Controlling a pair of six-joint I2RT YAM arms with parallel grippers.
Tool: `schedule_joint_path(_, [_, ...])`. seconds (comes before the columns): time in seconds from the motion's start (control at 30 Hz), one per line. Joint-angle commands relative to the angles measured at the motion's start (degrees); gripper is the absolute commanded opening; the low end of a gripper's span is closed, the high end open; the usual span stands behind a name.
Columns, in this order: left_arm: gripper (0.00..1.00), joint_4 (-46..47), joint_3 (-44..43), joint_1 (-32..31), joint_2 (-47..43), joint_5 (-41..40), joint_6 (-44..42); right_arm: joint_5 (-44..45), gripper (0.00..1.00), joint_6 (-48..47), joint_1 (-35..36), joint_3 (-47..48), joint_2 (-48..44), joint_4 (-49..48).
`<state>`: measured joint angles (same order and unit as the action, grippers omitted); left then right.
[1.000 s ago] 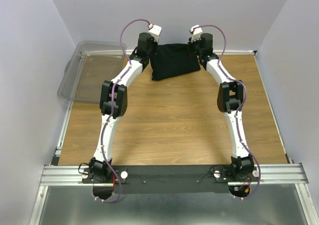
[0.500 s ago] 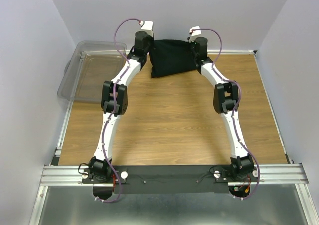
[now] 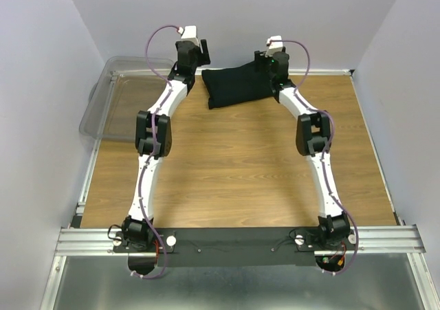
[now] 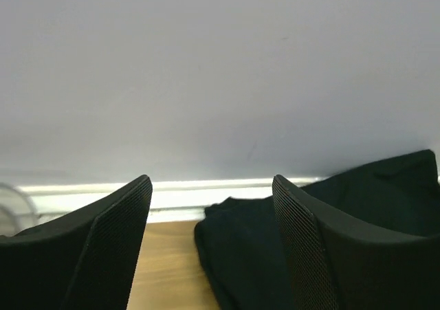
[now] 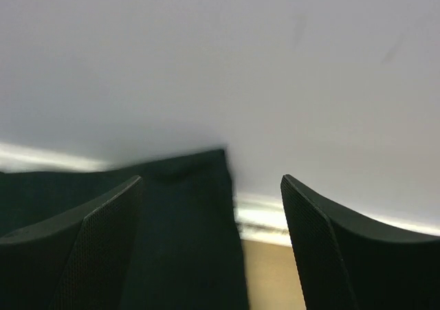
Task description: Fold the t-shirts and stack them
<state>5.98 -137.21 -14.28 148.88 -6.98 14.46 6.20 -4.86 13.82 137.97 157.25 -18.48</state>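
Observation:
One folded black t-shirt (image 3: 236, 86) lies at the far edge of the wooden table, against the back wall. My left gripper (image 3: 197, 62) hovers at its left end and my right gripper (image 3: 265, 62) at its right end. In the left wrist view the left gripper (image 4: 210, 186) stands open, with the t-shirt (image 4: 254, 255) on the table beyond and between its fingers, untouched. The right gripper (image 5: 212, 183) is open too, with the t-shirt's right edge (image 5: 185, 241) lying below the gap. No logo or tag shows.
A clear plastic bin (image 3: 120, 104) sits tilted at the table's left edge, partly over the side. The back wall (image 3: 234, 21) is close behind both grippers. A metal rail (image 3: 240, 238) carries the arm bases at the near edge of the table (image 3: 234, 165).
Both grippers went from shut on the t-shirt's upper corners to open. The t-shirt dropped and now lies lower and flatter against the wall. The left gripper moved left and the right one shifted slightly.

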Motion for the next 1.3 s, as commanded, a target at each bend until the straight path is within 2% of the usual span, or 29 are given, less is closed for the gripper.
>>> schedule_joint_path(0.0, [0.79, 1.94, 8.48, 0.4, -12.36, 0.28, 1.7, -11.92, 0.86, 8.62, -4.49, -11.0, -12.19, 2.99])
schedule_joint_path(0.03, [0.78, 1.85, 11.84, 0.4, -14.65, 1.78, 2.76, -16.26, 0.86, 10.38, -5.47, -13.15, -13.71, 3.62])
schedule_joint_path(0.07, [0.78, 2.28, 15.53, 0.4, -19.19, 3.89, 3.9, -28.14, 0.86, 12.4, -6.52, -15.26, -14.77, 4.67])
schedule_joint_path(0.1, [0.77, 2.98, 19.39, 0.4, -21.33, 6.08, 4.95, -34.87, 0.87, 13.12, -8.53, -16.67, -15.56, 5.73])
schedule_joint_path(0.13, [0.77, 3.77, 27.7, 0.4, -23.44, 10.8, 7.14, -40.24, 0.87, 14.26, -9.25, -18.77, -16.18, 7.04])
schedule_joint_path(0.17, [0.75, 6.3, 31.87, 0.4, -27.2, 12.59, 8.21, -45.34, 0.87, 16.27, -9.69, -18.88, -16.19, 8.27])
schedule_joint_path(0.2, [0.74, 7.81, 35.92, 0.4, -28.98, 14.52, 9.26, -46.35, 0.87, 16.81, -9.95, -18.45, -15.75, 10.63])
schedule_joint_path(0.23, [0.73, 9.21, 42.83, 0.31, -30.3, 17.67, 10.58, -46.36, 0.87, 17.34, -10.04, -18.09, -15.4, 14.83])
schedule_joint_path(0.3, [0.69, 11.67, 49.98, -0.13, -33.37, 20.32, 11.82, -43.57, 0.84, 19.71, -10.13, -18.0, -14.43, 17.85])
schedule_joint_path(0.43, [0.67, 11.69, 55.37, -2.15, -34.71, 20.25, 11.91, -36.27, 0.84, 22.26, -10.31, -17.21, -12.59, 19.87])
schedule_joint_path(0.57, [0.66, 11.95, 58.45, -3.2, -34.09, 19.12, 14.98, -33.45, 0.84, 25.25, -10.4, -13.88, -9.69, 21.99])
schedule_joint_path(0.73, [0.66, 14.94, 62.67, -3.56, -35.85, 18.32, 16.04, -31.51, 0.84, 25.43, -10.4, -12.03, -6.61, 23.92])
schedule_joint_path(0.87, [0.67, 14.85, 65.83, -3.65, -40.06, 17.27, 14.72, -33.0, 0.82, 26.04, -10.31, -9.66, -3.81, 26.65])
schedule_joint_path(0.9, [0.67, 15.03, 67.84, -3.73, -43.81, 16.74, 14.29, -34.05, 0.8, 26.74, -10.31, -8.87, -2.75, 28.22])
schedule_joint_path(0.97, [0.66, 15.38, 70.22, -3.82, -46.63, 16.39, 14.11, -36.15, 0.73, 27.1, -10.31, -8.95, -2.13, 29.29])
schedule_joint_path(1.0, [0.66, 15.47, 72.84, -3.91, -48.14, 16.21, 14.02, -37.04, 0.64, 27.27, -10.31, -9.21, -1.95, 30.16])
schedule_joint_path(1.1, [0.66, 15.99, 77.34, -4.52, -54.9, 16.3, 13.93, -41.59, 0.48, 28.77, -10.4, -11.05, -2.21, 30.96])
schedule_joint_path(1.13, [0.66, 16.08, 80.4, -4.7, -56.66, 16.13, 14.1, -42.66, 0.35, 29.38, -10.4, -11.67, -2.56, 31.22])
schedule_joint_path(1.17, [0.66, 16.17, 82.17, -4.79, -58.51, 16.04, 14.11, -43.72, 0.28, 29.73, -10.48, -12.63, -2.91, 31.31])
schedule_joint_path(1.2, [0.66, 16.43, 85.32, -4.96, -62.27, 16.12, 14.45, -44.94, 0.12, 30.35, -10.83, -14.73, -4.39, 31.4])
schedule_joint_path(1.23, [0.66, 16.43, 86.83, -5.05, -64.31, 16.12, 14.63, -44.96, 0.03, 30.44, -11.1, -16.4, -5.36, 31.31])
schedule_joint_path(1.27, [0.66, 16.43, 88.32, -5.05, -68.24, 16.04, 14.72, -44.0, 0.01, 30.09, -11.53, -18.07, -6.77, 31.31])
